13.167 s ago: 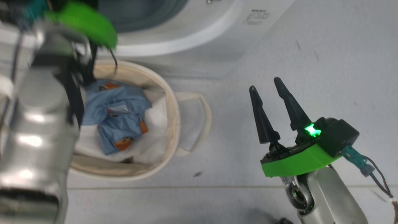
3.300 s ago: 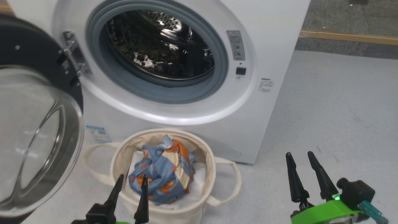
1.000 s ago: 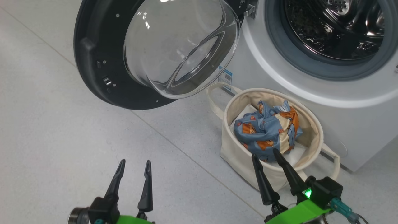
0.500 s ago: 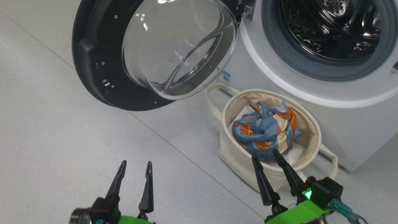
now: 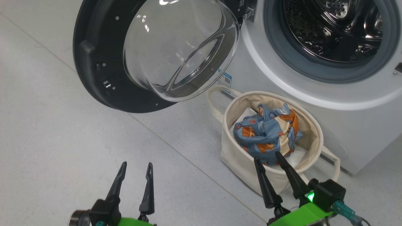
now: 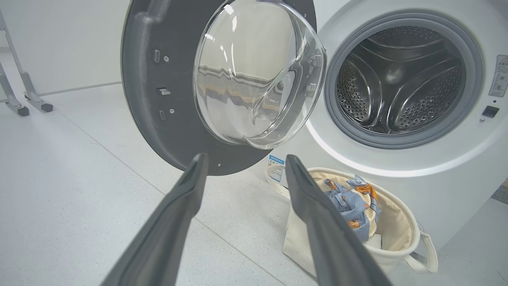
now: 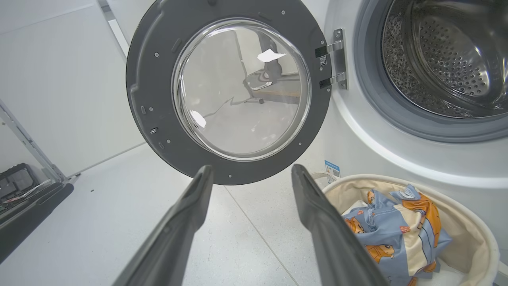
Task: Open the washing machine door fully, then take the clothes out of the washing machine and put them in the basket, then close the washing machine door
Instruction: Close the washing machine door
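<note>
Both the left gripper (image 5: 137,164) and right gripper (image 5: 266,156) gaped empty; light-blue bear-print clothes (image 5: 267,131) sat in the cream canvas basket (image 5: 235,153).

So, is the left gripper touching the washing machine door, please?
Apart: the head view shows bare floor between the left gripper and the washing machine door.

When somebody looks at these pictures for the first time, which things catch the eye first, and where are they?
The washing machine door, black with a bulging glass porthole, hangs wide open at the upper left of the head view. Right of it gapes the shiny steel drum of the washing machine, and below, on the floor, the basket holds the clothes, blue with orange bears.
</note>
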